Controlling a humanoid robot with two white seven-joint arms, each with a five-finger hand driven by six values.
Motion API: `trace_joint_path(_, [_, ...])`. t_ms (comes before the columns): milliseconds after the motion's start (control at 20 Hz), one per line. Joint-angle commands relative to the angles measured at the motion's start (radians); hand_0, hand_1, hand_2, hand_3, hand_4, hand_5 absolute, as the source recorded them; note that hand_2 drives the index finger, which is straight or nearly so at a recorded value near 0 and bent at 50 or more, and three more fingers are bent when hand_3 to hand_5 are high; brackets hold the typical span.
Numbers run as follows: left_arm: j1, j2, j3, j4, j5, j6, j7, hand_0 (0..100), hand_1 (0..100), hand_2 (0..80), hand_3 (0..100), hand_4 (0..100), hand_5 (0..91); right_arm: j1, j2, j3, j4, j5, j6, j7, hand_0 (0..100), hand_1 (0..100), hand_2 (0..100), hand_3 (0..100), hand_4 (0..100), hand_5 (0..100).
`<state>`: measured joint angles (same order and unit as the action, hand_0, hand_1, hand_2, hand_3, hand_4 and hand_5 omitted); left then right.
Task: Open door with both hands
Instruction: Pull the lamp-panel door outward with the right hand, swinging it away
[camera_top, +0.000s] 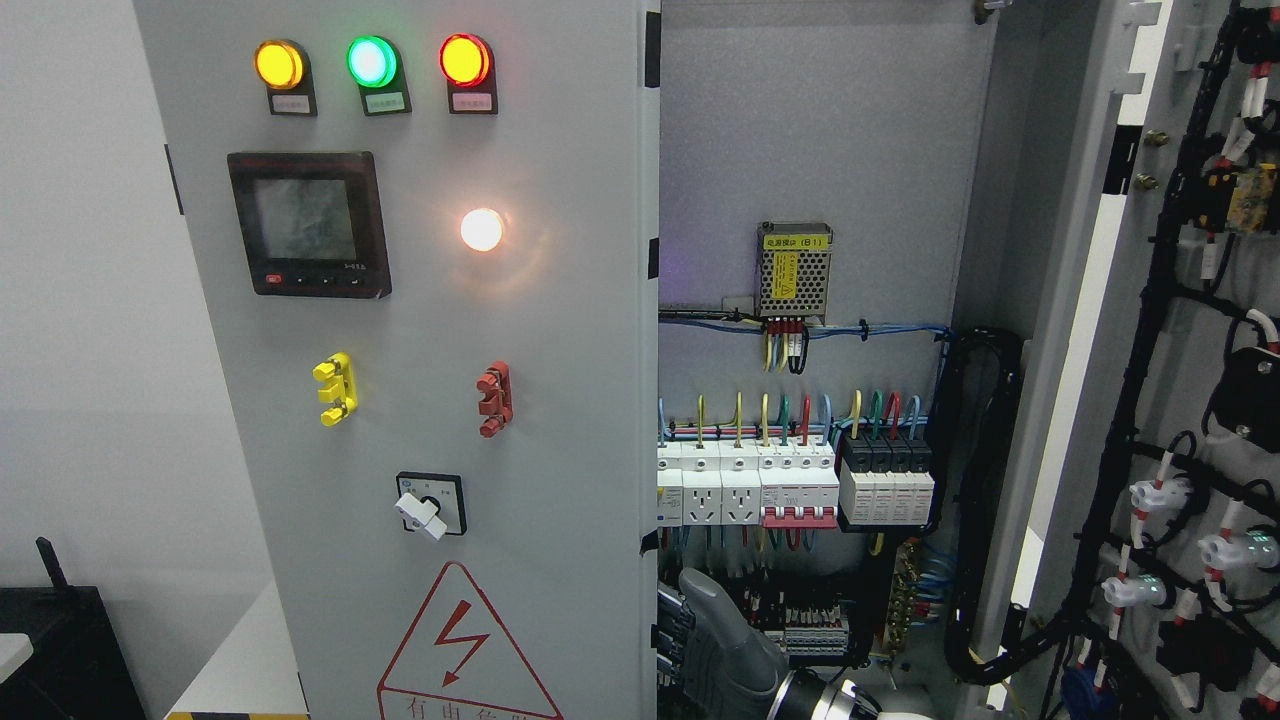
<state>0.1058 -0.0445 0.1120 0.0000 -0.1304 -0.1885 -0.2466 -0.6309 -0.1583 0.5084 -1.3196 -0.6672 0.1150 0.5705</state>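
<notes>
The cabinet's left door (560, 350) is a grey panel with three lamps, a meter and a warning triangle, and it stands nearly closed. The right door (1180, 420) is swung wide open to the right, its inner side covered in black cables. My right hand (690, 640), grey, comes up from the bottom edge just right of the middle. Its fingers (668, 625) curl onto the free right edge of the left door, low down. The left arm does not show.
Inside the cabinet are a row of breakers (790, 485), sockets, a small power supply (794, 268) and wiring close behind my hand. A black cable bundle (985, 500) runs down the cabinet's right wall. A black box (60, 650) stands at the lower left.
</notes>
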Motion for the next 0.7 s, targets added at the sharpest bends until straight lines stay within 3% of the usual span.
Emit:
trace_joint_path(0, [0.000, 0.000, 0.000, -0.014, 0.000, 0.000, 0.000, 0, 0, 0.0, 0, 3, 0.0, 0.017, 0.002, 0.007, -0.058, -0.009, 0.006, 0.008, 11, 0, 0, 0, 0, 0])
trace_joint_path(651, [0.000, 0.000, 0.000, -0.014, 0.000, 0.000, 0.000, 0, 0, 0.0, 0, 3, 0.0, 0.076, 0.002, 0.030, -0.167, -0.011, 0.006, 0.009, 11, 0, 0, 0, 0, 0])
